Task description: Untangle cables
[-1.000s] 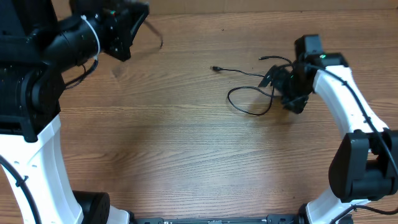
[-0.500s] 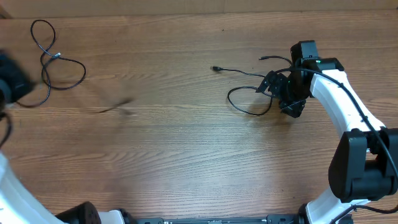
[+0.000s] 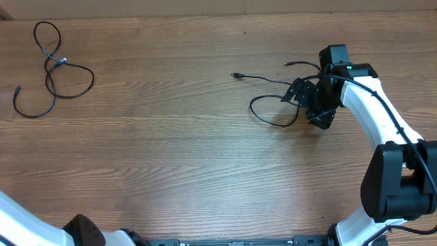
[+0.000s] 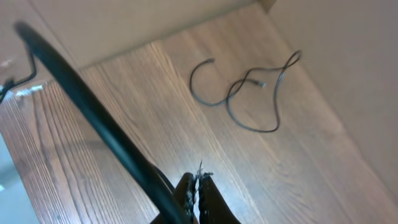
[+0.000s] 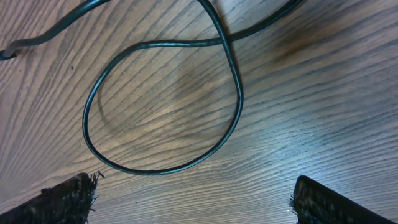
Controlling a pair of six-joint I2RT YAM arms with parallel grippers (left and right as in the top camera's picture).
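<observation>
Your right gripper (image 3: 313, 108) sat low over the wooden table (image 3: 205, 178), at the right end of the cable cluster (image 3: 273, 124). From overhead, that cluster showed one open loop on the wood. A thin lead ran out of it, up and to the left, and ended in a small plug. More strands were bunched under the gripper's body, and you could not tell there how many cords crossed. In the right wrist view, the right gripper (image 5: 193, 205) had its jaws spread wide. The loop of the cable cluster (image 5: 168, 106) lay flat on the table ahead of the fingertips, with nothing pinched.

The separate cable (image 3: 53, 66) lay well apart, in the far left corner of the table, folded over itself in loose loops. Your left gripper (image 4: 198, 199) hung high above the separate cable (image 4: 244, 81), its jaws pressed together on another thin black cable. The held cable slanted across that view.
</observation>
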